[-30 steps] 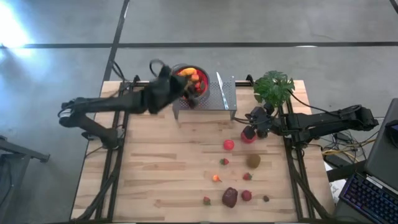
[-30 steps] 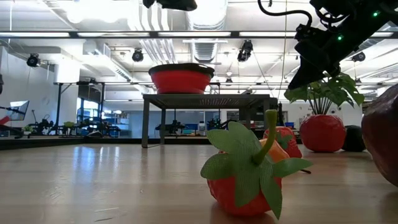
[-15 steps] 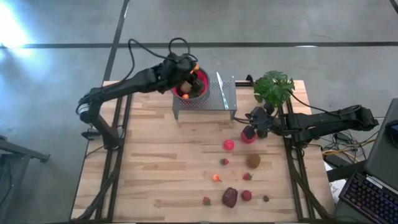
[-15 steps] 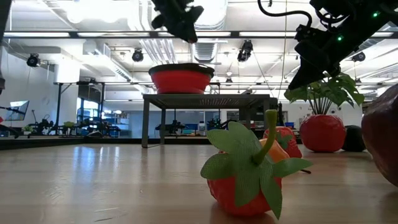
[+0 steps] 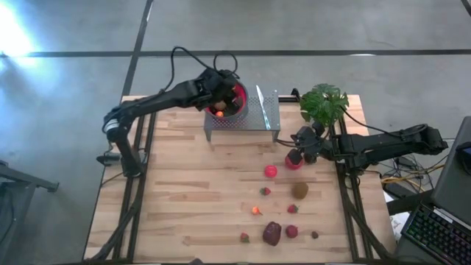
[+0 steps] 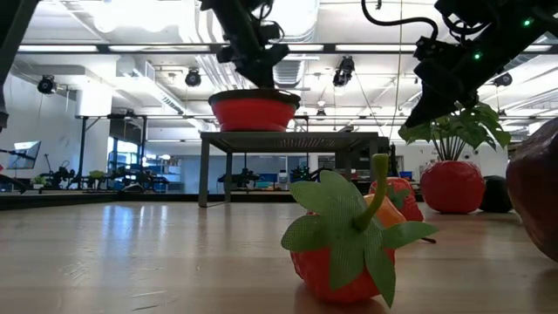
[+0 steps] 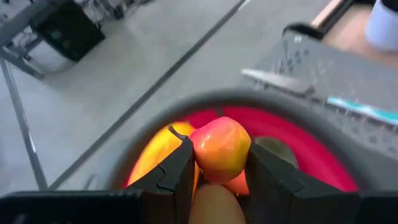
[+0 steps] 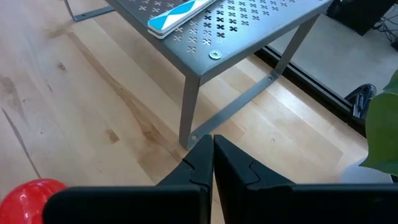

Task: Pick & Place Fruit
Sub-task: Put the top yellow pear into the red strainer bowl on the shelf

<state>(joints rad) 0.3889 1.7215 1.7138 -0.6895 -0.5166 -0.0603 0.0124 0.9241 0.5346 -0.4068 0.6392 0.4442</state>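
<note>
My left gripper (image 5: 223, 90) hangs over the red-lined bowl (image 5: 239, 101), shut on a yellow-red fruit (image 7: 221, 149). The bowl stands on a grey perforated metal stand (image 5: 257, 118) at the table's far edge and holds other fruit, among them a yellow one (image 7: 157, 152). Several fruits lie on the wood at the near right: a red one (image 5: 271, 171), a kiwi (image 5: 299, 190), a dark maroon one (image 5: 271, 232). My right gripper (image 8: 212, 155) waits shut above the table's right side, next to a red fruit (image 5: 294, 161). My left gripper pinches the yellow-red fruit by its two opposite sides (image 7: 198, 155) between its two fingers (image 7: 179, 169). The fingers slant down toward the bowl from its left. The fruit is lifted clear, just above the fruit lying in the bowl.
A green potted plant (image 5: 324, 103) stands at the far right corner, behind my right arm. A blue-and-white flat item (image 8: 180, 14) lies on the stand beside the bowl. A strawberry (image 6: 349, 231) sits close to the low camera. The table's left half is bare wood (image 5: 184, 199).
My left gripper was already over the bowl. It has come down closer to the rim and tipped its fingers downward, keeping the fruit between them.
</note>
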